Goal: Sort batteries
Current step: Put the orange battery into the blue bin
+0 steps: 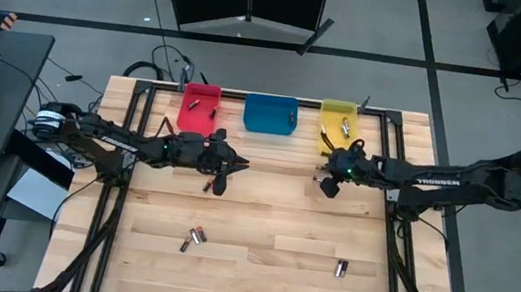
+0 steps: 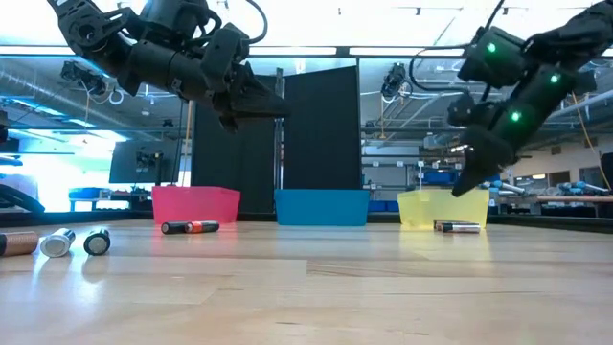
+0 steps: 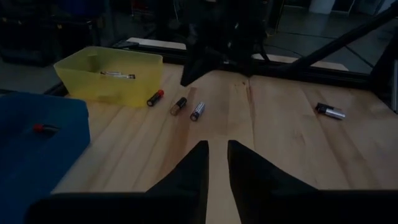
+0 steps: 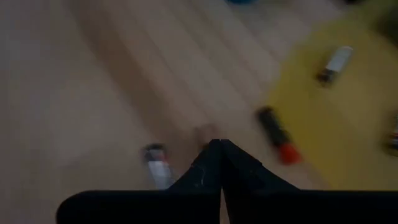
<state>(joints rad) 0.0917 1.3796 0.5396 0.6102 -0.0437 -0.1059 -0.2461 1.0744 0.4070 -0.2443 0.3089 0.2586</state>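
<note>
Left pincer [image 1: 220,174] hangs over bare wood, fingers slightly apart, empty — right pincer [image 1: 328,185] pressed together beside yellow bin [image 1: 322,139].

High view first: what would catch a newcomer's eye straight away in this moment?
Three bright bins in a row at the table's far edge: red bin, blue bin, yellow bin, each holding at least one battery. Both dark arms reach toward the middle just in front of them, the left tool empty near the red bin, the right tool shut below the yellow one. Loose batteries lie scattered on the near boards.
</note>
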